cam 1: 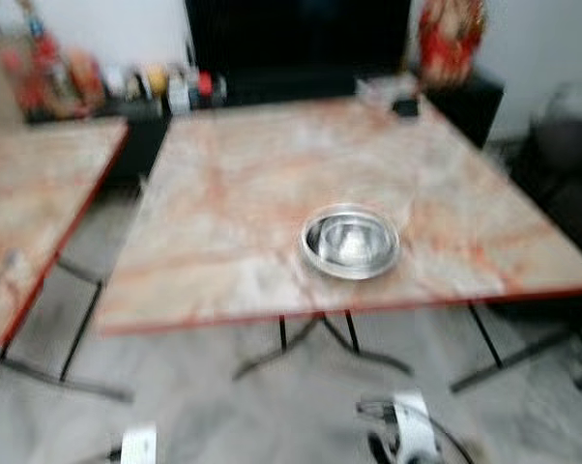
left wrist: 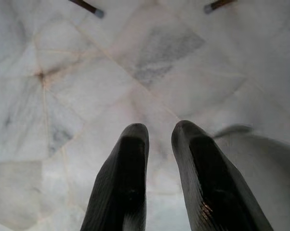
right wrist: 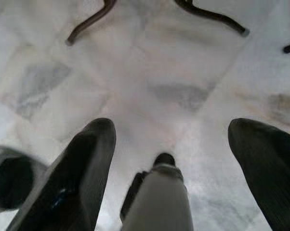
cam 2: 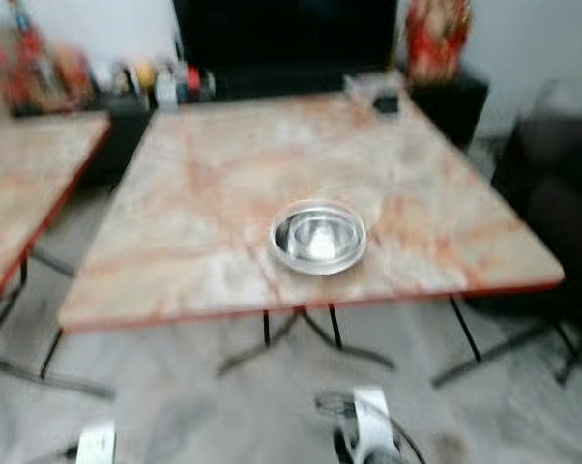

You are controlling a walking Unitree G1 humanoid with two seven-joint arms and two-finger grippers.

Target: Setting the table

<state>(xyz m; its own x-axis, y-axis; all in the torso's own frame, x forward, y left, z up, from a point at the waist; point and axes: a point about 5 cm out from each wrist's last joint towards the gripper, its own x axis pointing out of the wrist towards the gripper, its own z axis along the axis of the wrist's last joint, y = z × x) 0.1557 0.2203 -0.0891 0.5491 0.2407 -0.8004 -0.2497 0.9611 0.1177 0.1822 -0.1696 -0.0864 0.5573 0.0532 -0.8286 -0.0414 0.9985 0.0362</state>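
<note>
Both arms hang low: my left gripper (left wrist: 159,139) nearly closed over the marble floor (left wrist: 87,86), my right gripper (right wrist: 171,139) spread wide. One steel bowl (cam 1: 350,241) sits near the table's (cam 1: 272,174) front edge.

Dark TV (cam 1: 296,39) behind; bottles (cam 1: 170,87) beside.

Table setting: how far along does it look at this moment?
Barely begun. Done: one steel bowl sits near the front edge of the marble-patterned table; no other tableware can be made out on the blurred tabletop. In hand: nothing, as the left gripper hangs over the floor nearly closed and empty, and the right gripper hangs open over the floor. Left: the remaining settings.
</note>
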